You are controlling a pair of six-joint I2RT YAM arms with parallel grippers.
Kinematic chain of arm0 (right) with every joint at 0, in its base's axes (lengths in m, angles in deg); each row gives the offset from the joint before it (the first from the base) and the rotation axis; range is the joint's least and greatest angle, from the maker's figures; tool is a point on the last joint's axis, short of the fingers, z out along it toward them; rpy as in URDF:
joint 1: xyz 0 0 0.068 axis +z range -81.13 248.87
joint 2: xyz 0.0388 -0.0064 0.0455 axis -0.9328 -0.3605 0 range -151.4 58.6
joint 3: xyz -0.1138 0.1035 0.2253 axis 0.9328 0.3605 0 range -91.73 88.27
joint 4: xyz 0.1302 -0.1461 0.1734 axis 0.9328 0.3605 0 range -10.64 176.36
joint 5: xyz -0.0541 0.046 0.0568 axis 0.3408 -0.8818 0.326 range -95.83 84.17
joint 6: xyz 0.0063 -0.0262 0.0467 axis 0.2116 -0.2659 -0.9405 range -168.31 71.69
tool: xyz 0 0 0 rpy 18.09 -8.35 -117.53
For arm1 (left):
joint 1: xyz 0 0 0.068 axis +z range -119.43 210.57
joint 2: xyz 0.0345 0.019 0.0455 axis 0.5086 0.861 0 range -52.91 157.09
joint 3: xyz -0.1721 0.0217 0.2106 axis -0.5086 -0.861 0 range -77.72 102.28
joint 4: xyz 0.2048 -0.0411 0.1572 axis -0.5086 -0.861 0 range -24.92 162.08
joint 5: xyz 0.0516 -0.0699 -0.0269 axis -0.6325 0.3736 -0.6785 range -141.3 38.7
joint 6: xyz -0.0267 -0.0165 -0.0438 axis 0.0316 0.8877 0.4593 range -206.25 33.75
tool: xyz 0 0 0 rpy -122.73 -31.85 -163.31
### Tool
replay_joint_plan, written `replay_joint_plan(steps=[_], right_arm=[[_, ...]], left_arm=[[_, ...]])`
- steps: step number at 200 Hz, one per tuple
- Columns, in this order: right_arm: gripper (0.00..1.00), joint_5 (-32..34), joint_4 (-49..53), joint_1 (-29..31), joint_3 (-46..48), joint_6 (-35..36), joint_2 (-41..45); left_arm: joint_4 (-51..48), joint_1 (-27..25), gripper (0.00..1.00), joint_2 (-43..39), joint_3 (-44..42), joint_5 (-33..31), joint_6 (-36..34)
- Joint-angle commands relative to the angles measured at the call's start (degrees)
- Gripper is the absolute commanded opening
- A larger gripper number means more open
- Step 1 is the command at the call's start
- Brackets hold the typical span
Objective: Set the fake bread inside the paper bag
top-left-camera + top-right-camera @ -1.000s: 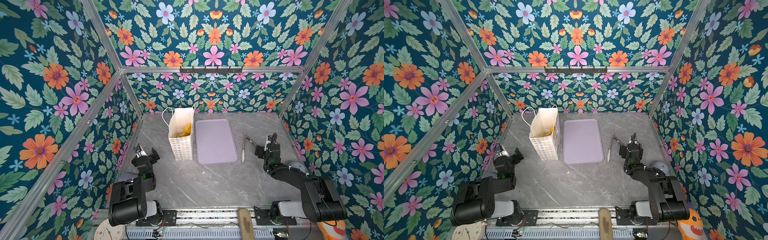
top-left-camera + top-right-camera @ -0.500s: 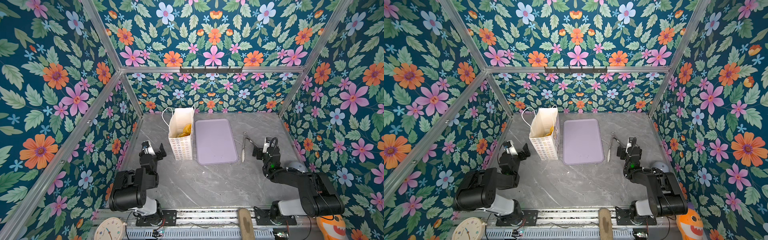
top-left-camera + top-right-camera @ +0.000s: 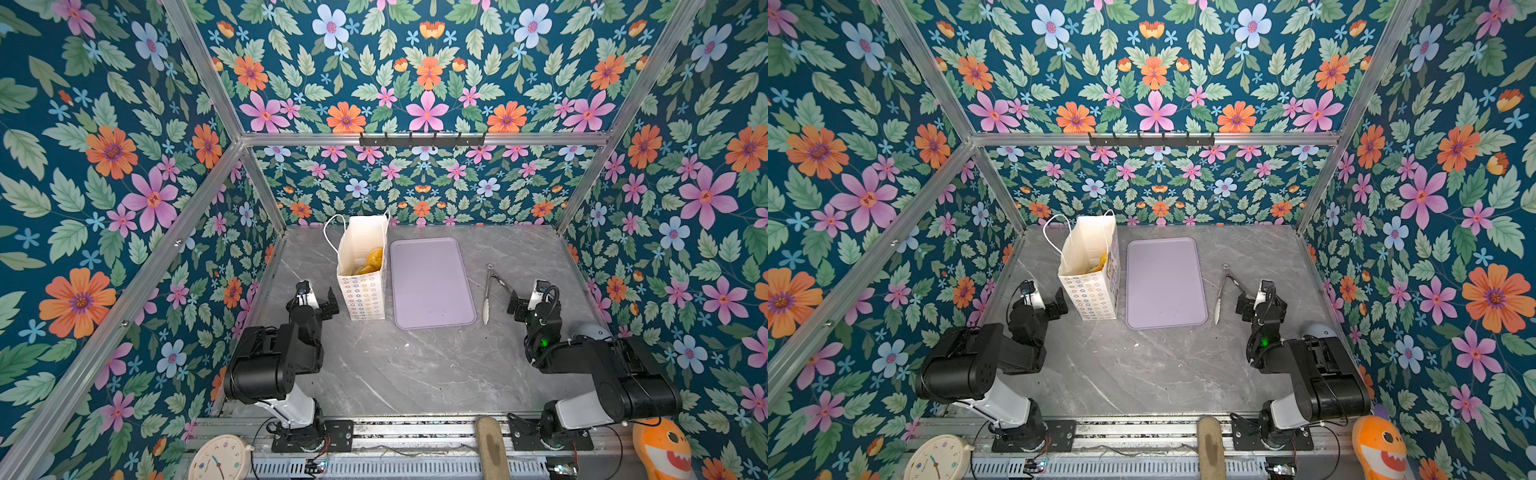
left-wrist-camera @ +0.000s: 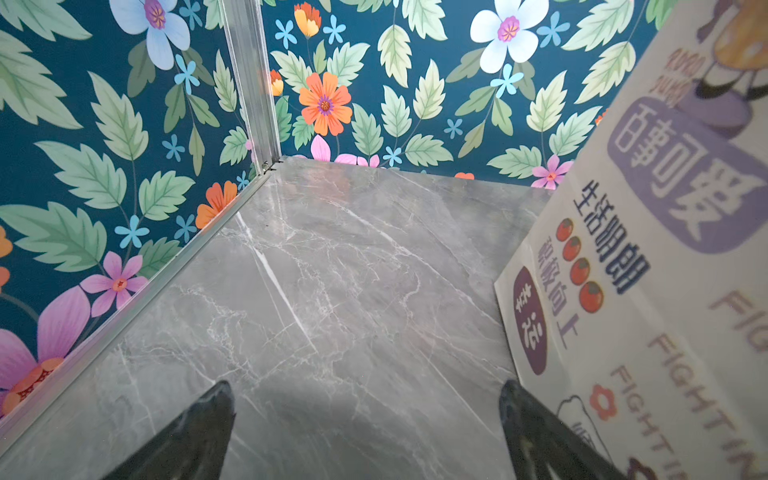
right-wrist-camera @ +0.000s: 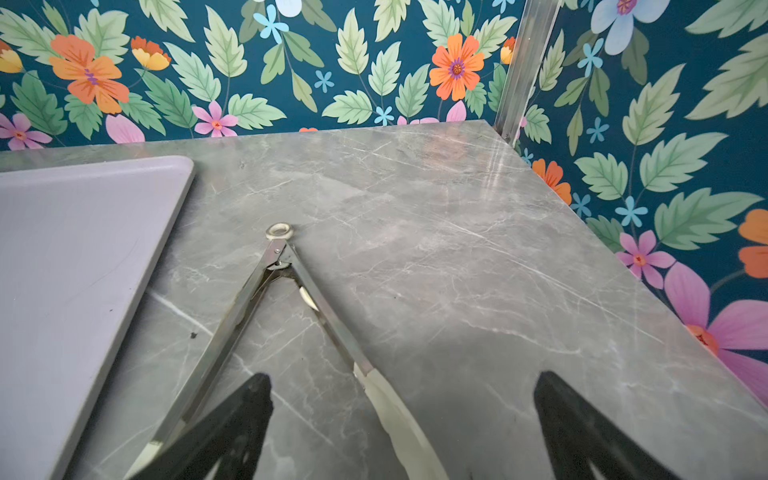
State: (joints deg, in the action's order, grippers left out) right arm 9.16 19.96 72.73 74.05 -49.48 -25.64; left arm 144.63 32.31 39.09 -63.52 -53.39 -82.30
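Observation:
The white paper bag (image 3: pixel 362 286) (image 3: pixel 1090 291) stands upright at the back left of the table, and its printed side shows in the left wrist view (image 4: pixel 648 291). Golden fake bread (image 3: pixel 372 259) (image 3: pixel 1104 259) lies inside it, partly hidden by the bag's walls. My left gripper (image 3: pixel 318 296) (image 3: pixel 1046 297) (image 4: pixel 368 395) is open and empty, low over the table just left of the bag, one finger close to the bag's side. My right gripper (image 3: pixel 525 297) (image 3: pixel 1252 297) (image 5: pixel 403 382) is open at the right; one arm of the tongs runs between its fingers, ungripped.
A flat lilac tray (image 3: pixel 430 282) (image 3: pixel 1165 282) (image 5: pixel 75 270) lies right of the bag. Metal tongs (image 3: pixel 488 291) (image 3: pixel 1223 291) (image 5: pixel 286 286) lie spread between the tray and my right gripper. Floral walls close three sides. A clock (image 3: pixel 220 459) and an orange toy (image 3: pixel 663 451) sit below the front rail.
My left gripper has swung to the right and forward, ending beside the bag. My right gripper has moved a little closer to the tongs.

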Motion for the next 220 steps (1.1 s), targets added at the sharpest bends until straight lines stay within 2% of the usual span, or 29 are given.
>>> replay_joint_plan(steps=[1, 37, 98, 107, 129, 144, 157, 185, 200, 220], right_arm=[[0.99, -0.45, -2.04, -0.08, -0.18, -0.15, -0.1], [0.99, -0.48, -1.85, -0.08, -0.15, -0.2, -0.04], [0.99, -1.55, -0.71, -0.67, -0.56, -0.63, 0.22], [0.99, -1.66, -2.86, -0.68, 0.47, -0.18, 0.2], [0.99, -7.48, -14.02, -0.64, 6.41, 1.68, -0.33], [0.99, -6.5, -17.74, -0.63, 6.86, 1.86, -2.0], [0.99, -5.68, -14.67, -0.64, 5.99, 1.34, -1.0], [0.99, -2.92, -5.08, -0.65, 1.29, 0.51, -0.12], [0.99, -1.75, 0.44, -0.7, -1.04, -0.71, 0.36], [0.99, -1.69, 0.09, -0.75, -0.9, -0.76, 0.3]], left_arm=[[1.34, -0.07, 1.0, -0.01, 0.27, -0.96, -0.96], [-1.19, -0.24, 1.0, 0.03, 1.65, 1.97, -2.42], [-1.46, -0.63, 1.0, 0.08, 1.8, 1.58, -2.84], [-1.04, -1.14, 1.0, -0.2, 1.36, 0.33, -3.13], [7.14, -1.56, 1.0, -0.51, -3.19, 0.11, -3.44], [11.31, -1.56, 1.0, -0.03, -5.04, -1.48, -2.77], [10.07, -1.56, 1.0, 0.04, -4.23, -2.16, -2.46], [-1.12, -1.67, 1.0, 0.14, 1.84, -4.19, -2.15], [-2.08, -2.53, 1.0, 0.08, 2.18, -3.19, -3.44], [-2.62, -2.54, 1.0, 0.14, 2.44, -2.95, -3.59]])
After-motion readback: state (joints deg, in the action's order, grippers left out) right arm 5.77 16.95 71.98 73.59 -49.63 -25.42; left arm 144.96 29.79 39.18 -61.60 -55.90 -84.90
